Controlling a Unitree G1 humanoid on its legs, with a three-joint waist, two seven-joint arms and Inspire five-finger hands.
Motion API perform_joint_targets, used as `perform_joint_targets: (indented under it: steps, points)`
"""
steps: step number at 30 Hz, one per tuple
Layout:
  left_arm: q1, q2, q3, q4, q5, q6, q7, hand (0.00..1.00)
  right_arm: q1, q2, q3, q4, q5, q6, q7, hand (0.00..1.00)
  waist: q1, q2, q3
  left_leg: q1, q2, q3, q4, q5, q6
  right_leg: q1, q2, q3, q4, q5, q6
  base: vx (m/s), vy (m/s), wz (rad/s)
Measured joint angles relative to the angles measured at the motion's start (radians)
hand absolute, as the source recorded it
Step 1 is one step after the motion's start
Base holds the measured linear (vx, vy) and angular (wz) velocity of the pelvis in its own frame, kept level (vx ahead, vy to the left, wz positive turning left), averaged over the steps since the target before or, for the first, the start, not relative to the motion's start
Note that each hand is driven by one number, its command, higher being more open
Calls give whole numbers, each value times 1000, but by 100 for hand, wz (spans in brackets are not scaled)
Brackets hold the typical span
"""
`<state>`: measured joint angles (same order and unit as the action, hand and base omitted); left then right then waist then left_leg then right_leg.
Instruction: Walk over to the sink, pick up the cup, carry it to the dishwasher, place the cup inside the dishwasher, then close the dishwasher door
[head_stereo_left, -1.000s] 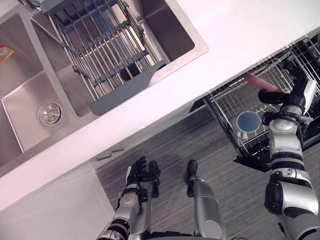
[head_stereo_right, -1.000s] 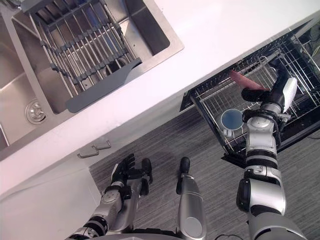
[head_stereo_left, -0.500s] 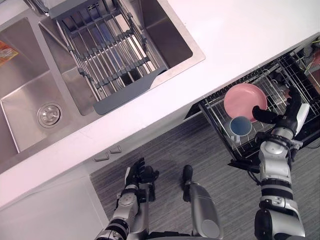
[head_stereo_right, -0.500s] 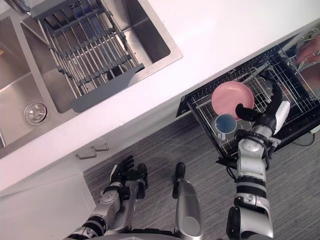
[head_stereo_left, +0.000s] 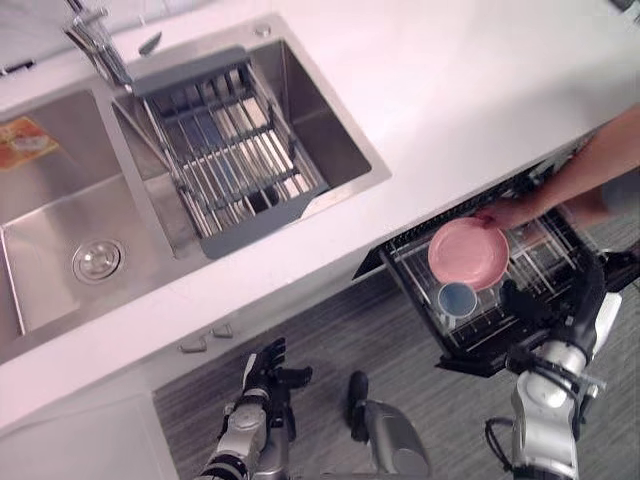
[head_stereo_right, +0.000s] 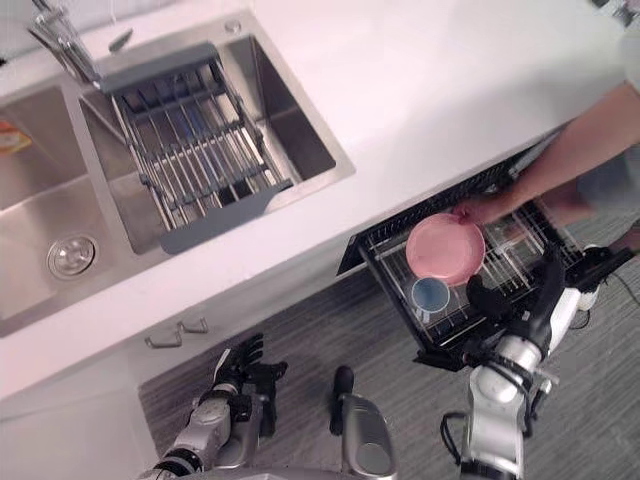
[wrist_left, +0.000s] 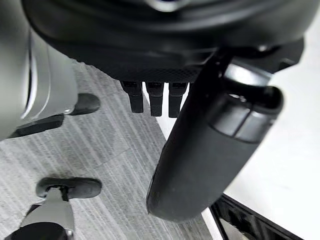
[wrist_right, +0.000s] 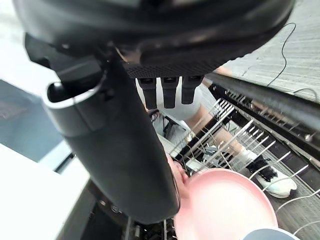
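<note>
Hanging low in front of the white cabinet, the left hand (head_stereo_left: 262, 372) has its fingers loosely spread and grips nothing, with grey plank-patterned floor (head_stereo_left: 330, 340) beneath it. To the right, the right hand (head_stereo_right: 540, 305) is raised at the near end of a pulled-out dishwasher rack (head_stereo_left: 495, 320). Its fingers are straight, its thumb stands apart and it is empty; whether it touches the wires I cannot tell.

The blue cup (head_stereo_left: 458, 298) stands mouth up in that rack, near its left edge. Just behind the cup a pink plate (head_stereo_left: 468, 253) lies about flat, and a person's hand (head_stereo_left: 500, 213) reaches in from the right and touches the plate's far rim.

Beyond the rack runs a white countertop (head_stereo_left: 450, 100). Set into it is a steel double sink (head_stereo_left: 50, 215), with a grey wire drainer (head_stereo_left: 225, 150) laid across the right basin and a faucet (head_stereo_left: 95, 40) at the back.

The right wrist view, looking past its own thumb, adds the underside of the scene. It shows the plate's broad pink face (wrist_right: 225, 205), the rack's wires (wrist_right: 230, 135) and a person's white shoe (wrist_right: 272, 182) on the floor beyond. The left wrist view looks down at the floor and a white cabinet front (wrist_left: 280, 150).
</note>
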<state>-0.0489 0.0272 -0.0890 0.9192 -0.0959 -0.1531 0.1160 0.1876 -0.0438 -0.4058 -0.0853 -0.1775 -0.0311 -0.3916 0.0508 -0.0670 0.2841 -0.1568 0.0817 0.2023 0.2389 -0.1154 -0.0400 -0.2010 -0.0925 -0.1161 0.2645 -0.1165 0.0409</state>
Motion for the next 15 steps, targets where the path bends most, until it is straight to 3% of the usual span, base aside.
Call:
perform_joint_targets:
  steps: [9,15]
  points:
    - [64,-20,72,0,60,16,-12,90,117,89,41,-18,-1,-14,51,90,-18,2,-97,75,-10,-3,-49,0,0,85,-2,-10,-61,1,4,22,10,2]
    - [101,-27,123,6,79,18,-13,90,132,91,43,37,-1,-14,69,90,-25,15,-163,112,-17,-4,-77,1,-1,126,-3,-13,-96,7,14,0,0,0]
